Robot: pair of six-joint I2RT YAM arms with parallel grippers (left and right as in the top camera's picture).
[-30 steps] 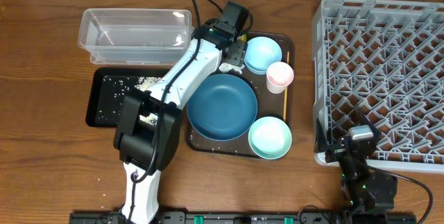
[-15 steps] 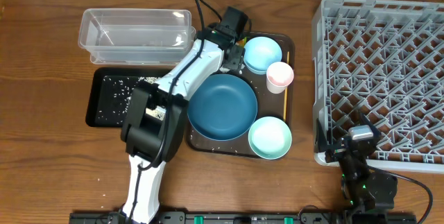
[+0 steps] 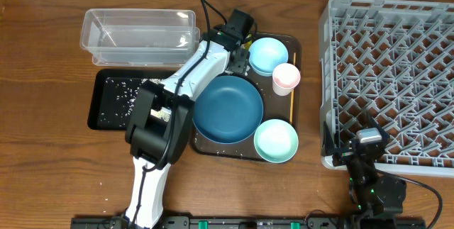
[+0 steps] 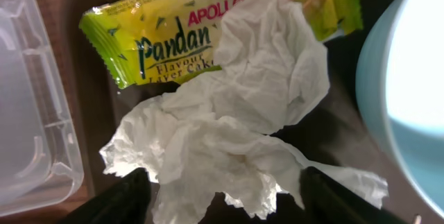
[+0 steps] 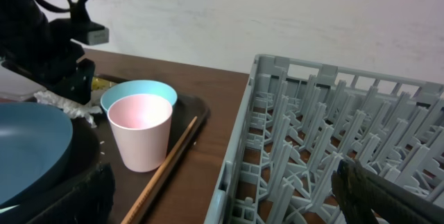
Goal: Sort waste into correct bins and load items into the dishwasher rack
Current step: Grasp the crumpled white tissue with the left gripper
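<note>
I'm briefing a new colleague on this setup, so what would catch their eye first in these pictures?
The left gripper hangs open over a crumpled white tissue that partly covers a yellow-green printed snack wrapper, at the back corner of the brown serving tray. Next come the large grey plastic lattice rack filling the right side, and the big dark blue plate in the middle of the tray.
</note>
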